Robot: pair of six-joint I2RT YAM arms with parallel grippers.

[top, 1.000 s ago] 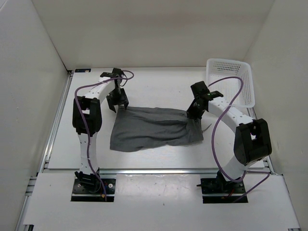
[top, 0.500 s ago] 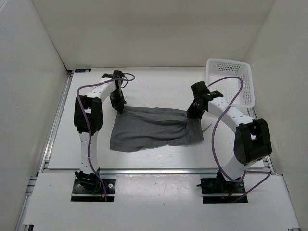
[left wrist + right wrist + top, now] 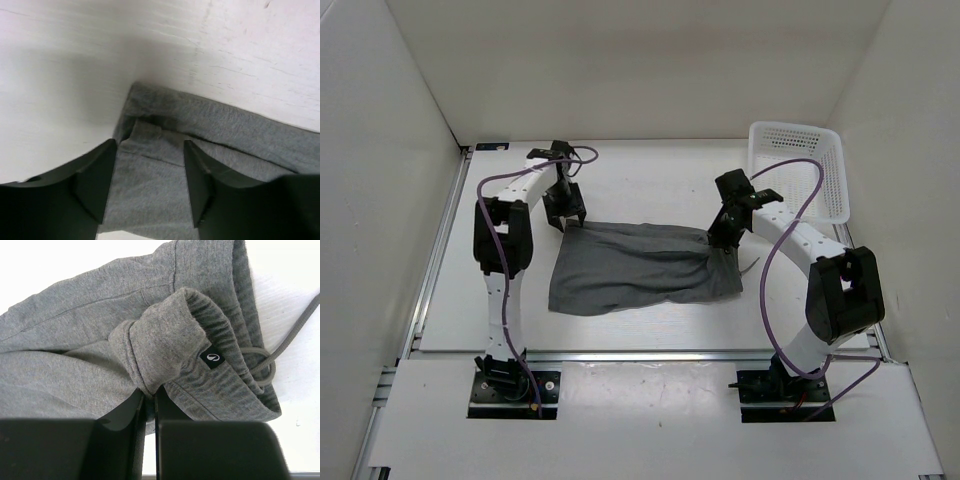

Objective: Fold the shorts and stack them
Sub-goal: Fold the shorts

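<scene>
black tag [image 3: 213, 358], white swirl logo, shorts [image 3: 85, 370] waistband, no lettering

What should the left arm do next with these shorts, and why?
Probably lower the left gripper and close on the corner of the shorts: its jaws stand open astride that corner, while the right gripper pinches the waistband.

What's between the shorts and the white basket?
Top view: only the right arm crosses that stretch of table, with the drawstring end of the shorts beside it.
</scene>
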